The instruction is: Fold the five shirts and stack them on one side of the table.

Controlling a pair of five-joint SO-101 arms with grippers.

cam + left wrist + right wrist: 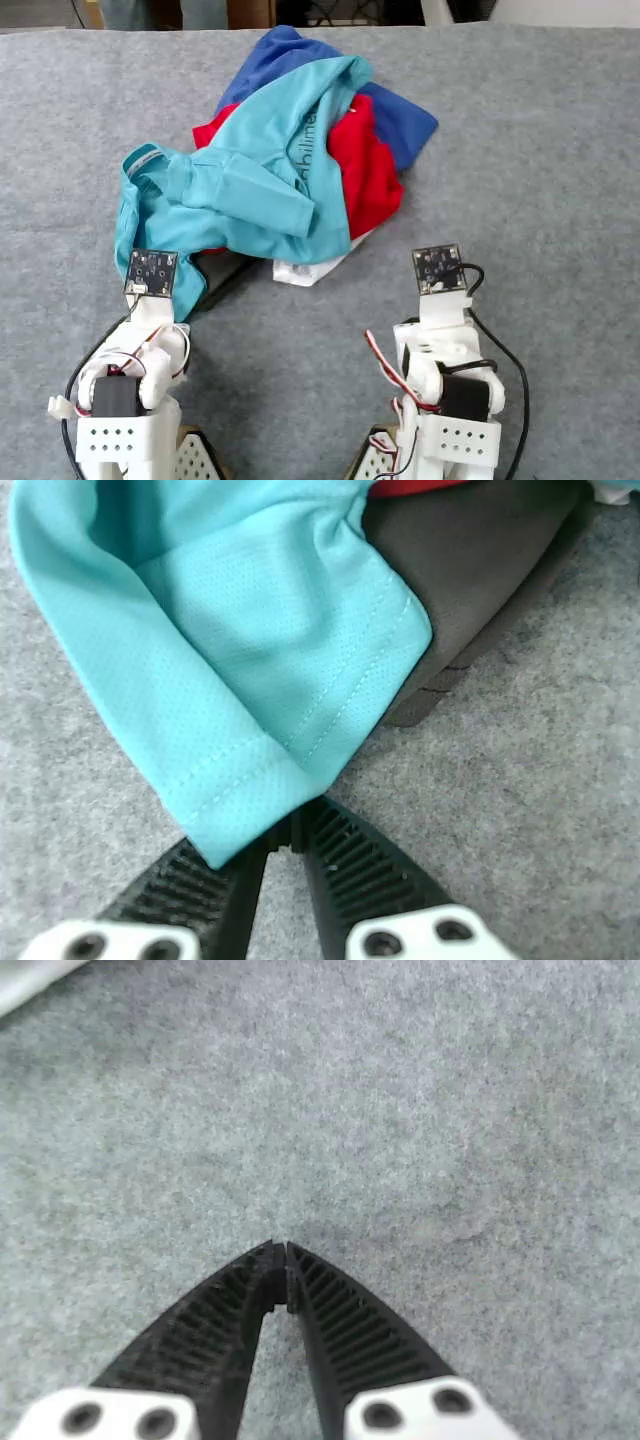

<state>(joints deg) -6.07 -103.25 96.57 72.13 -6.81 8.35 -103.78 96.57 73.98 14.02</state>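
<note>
A crumpled teal mesh shirt (pixel 250 190) tops the heap on the grey felt-covered table (pixel 540 180). Beneath the teal shirt lie a red shirt (pixel 365 165), a royal-blue shirt (pixel 400 120) at its far side, a white shirt (pixel 305 270) peeping from its near edge, and a dark shirt (pixel 480 570). The left gripper (pixel 290 830) meets the teal shirt's hem corner, jaws pressed together; whether cloth is pinched I cannot tell. The right gripper (pixel 280 1255), closed on nothing, hangs over bare felt beside the teal shirt

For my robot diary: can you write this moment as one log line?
left claw: shut at teal mesh shirt hem, grip unclear | right claw: shut over grey felt table | shirt heap: unfolded
</note>
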